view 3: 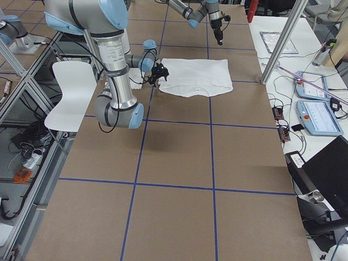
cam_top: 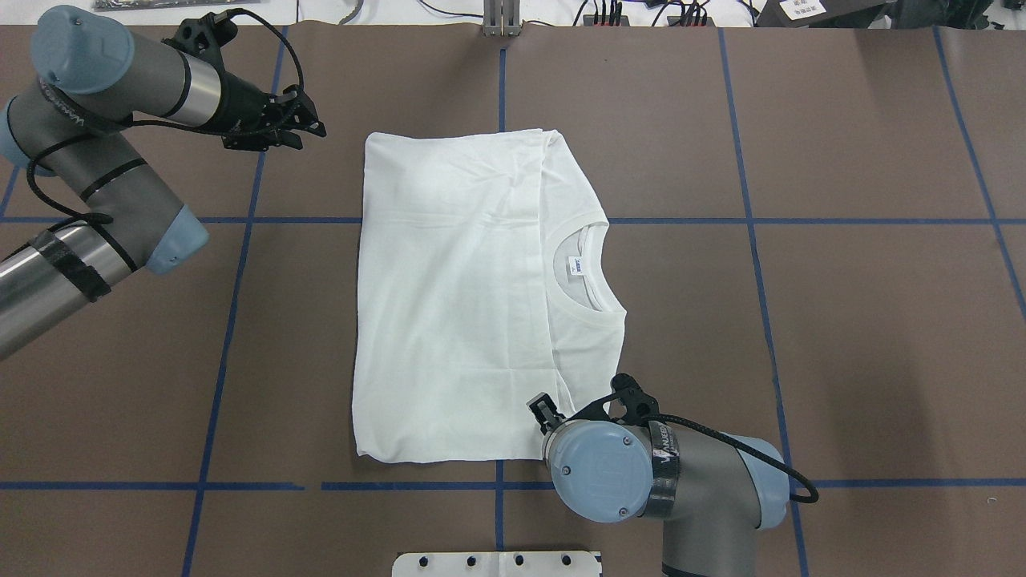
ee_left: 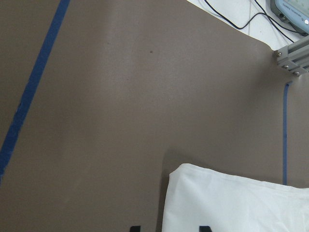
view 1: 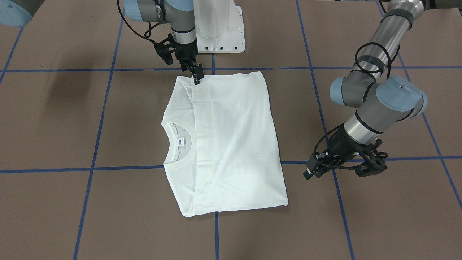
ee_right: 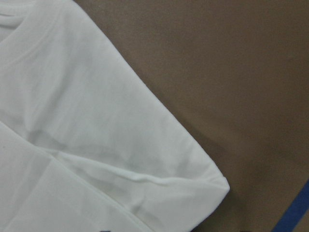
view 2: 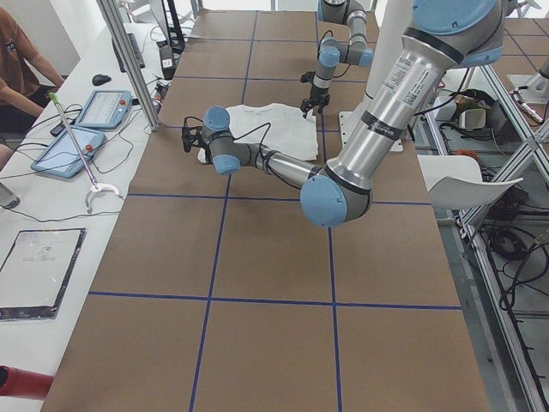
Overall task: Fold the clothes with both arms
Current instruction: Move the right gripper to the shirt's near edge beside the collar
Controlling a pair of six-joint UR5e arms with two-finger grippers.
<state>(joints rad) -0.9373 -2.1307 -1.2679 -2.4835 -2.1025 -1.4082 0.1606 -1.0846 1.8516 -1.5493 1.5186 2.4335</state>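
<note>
The clothes are one white T-shirt (view 1: 231, 144) (cam_top: 457, 304), lying flat and folded on the brown table. Its ribbed collar (view 1: 169, 144) and small neck label (cam_top: 576, 266) show beside the folded-over lower part. My right gripper (view 1: 196, 75) (cam_top: 545, 410) hovers at the shirt's edge nearest the robot base, open, with the shoulder corner (ee_right: 72, 121) flat beneath it. Off to the shirt's other side, my left gripper (view 1: 309, 172) (cam_top: 313, 132) hangs over bare table, open and holding nothing. The left wrist view shows a shirt corner (ee_left: 231, 203) just ahead of the spread fingertips.
The white pedestal base (view 1: 223, 32) (cam_top: 497, 563) stands at the table's robot side. Blue tape lines (cam_top: 753, 224) grid the brown surface. A side bench with tablets (view 2: 99, 107) and a seated person (view 2: 17, 69) runs along the far edge. A white chair (view 3: 70, 92) stands behind the robot.
</note>
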